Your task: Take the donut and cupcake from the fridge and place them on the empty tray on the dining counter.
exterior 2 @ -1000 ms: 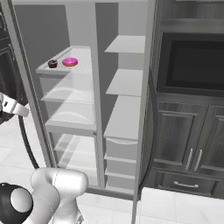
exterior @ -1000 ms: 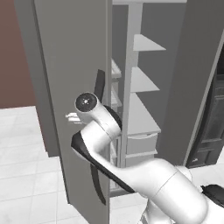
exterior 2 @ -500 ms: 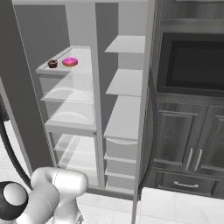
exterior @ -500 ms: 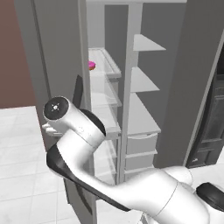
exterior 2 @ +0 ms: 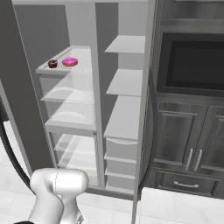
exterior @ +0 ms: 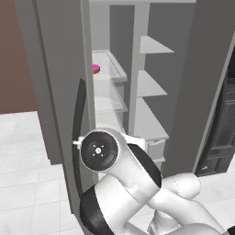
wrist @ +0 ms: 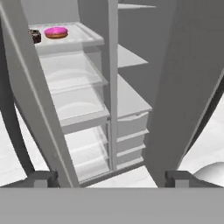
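Note:
The fridge [exterior 2: 100, 109] stands with both doors open, showing its white inside. On its top left shelf lies the pink donut [exterior 2: 70, 61] [wrist: 56, 32] [exterior: 95, 69], with the small dark cupcake [exterior 2: 53, 64] [wrist: 35, 36] just to its left. My gripper [wrist: 111, 180] is open, its two fingertips [wrist: 41, 179] far apart with nothing between them. It hangs low in front of the fridge, well short of the shelf, looking down and in. The tray and the dining counter are out of view.
The left fridge door [exterior: 59, 92] with its dark curved handle [exterior: 79, 133] stands close on my left, and the right door [wrist: 192, 78] on my right. Translucent shelves and drawers [exterior 2: 70, 118] fill the lower fridge. A dark built-in oven [exterior 2: 192, 61] and cabinets [exterior 2: 183, 144] lie to the right.
The left fridge door has swung wider open. My arm has come away from its handle and folded back toward the base, and the jaws have opened.

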You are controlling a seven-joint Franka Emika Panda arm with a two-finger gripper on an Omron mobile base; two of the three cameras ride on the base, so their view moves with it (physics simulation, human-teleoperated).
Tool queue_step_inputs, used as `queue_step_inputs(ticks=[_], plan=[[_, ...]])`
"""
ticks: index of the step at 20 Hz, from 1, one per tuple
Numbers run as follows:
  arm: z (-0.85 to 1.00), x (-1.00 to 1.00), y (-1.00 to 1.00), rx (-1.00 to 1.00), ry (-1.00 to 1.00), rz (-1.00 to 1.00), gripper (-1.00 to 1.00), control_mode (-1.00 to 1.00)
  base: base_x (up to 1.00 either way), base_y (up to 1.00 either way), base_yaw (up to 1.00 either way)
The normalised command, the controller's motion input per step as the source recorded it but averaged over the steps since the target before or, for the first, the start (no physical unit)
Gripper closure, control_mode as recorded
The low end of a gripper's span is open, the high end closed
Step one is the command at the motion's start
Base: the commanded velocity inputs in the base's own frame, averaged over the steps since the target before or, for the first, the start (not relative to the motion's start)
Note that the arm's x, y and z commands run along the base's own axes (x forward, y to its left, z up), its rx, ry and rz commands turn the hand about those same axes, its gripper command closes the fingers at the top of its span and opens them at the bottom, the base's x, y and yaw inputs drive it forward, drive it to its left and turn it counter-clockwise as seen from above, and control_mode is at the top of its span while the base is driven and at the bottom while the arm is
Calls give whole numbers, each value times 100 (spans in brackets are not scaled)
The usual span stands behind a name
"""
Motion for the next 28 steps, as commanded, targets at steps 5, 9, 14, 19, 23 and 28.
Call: queue_step_inputs(ticks=[5,9,14,19,23,28], plan=[[4,-52,-100,8,0,10,-100,-100,0,0,0],[0,-16,-96,2,1,23,-100,-100,0,0,0],[-7,0,-61,3,5,15,-100,-100,0,0,0],[-2,9,-21,5,0,7,-100,-100,0,0,0],[-11,43,-2,2,5,34,-100,-100,0,0,0],[-46,34,2,2,0,45,-100,-100,0,0,0]])
